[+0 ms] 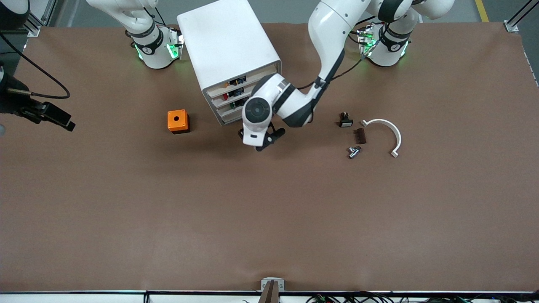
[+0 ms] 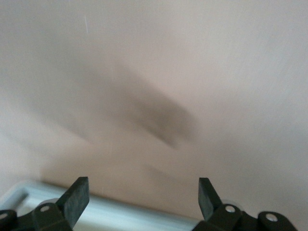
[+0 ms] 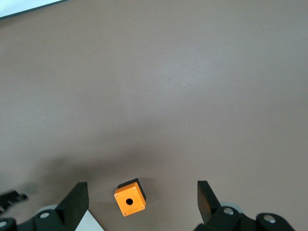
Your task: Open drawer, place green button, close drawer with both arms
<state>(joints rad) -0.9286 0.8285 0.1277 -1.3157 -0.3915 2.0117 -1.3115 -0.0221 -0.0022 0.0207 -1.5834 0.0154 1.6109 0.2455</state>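
Observation:
The white cabinet (image 1: 229, 50) stands near the robots' bases, its three stacked drawer fronts facing the front camera. The drawer (image 1: 228, 108), third front, looks shut. My left gripper (image 1: 257, 143) hangs low just in front of the cabinet's lowest fronts. In the left wrist view it (image 2: 143, 192) is open and empty, with a blurred white edge (image 2: 120, 214) between its fingers over the brown table. My right gripper (image 3: 142, 185) is open and empty, high over the orange cube (image 3: 130, 199); it is at the left edge of the front view. The green button shows at the cabinet's third front.
The orange cube (image 1: 178, 121) sits toward the right arm's end beside the cabinet. Toward the left arm's end lie a black button with a white cap (image 1: 345, 120), a brown block (image 1: 360, 136), a metal fitting (image 1: 353, 151) and a white arc (image 1: 385, 132).

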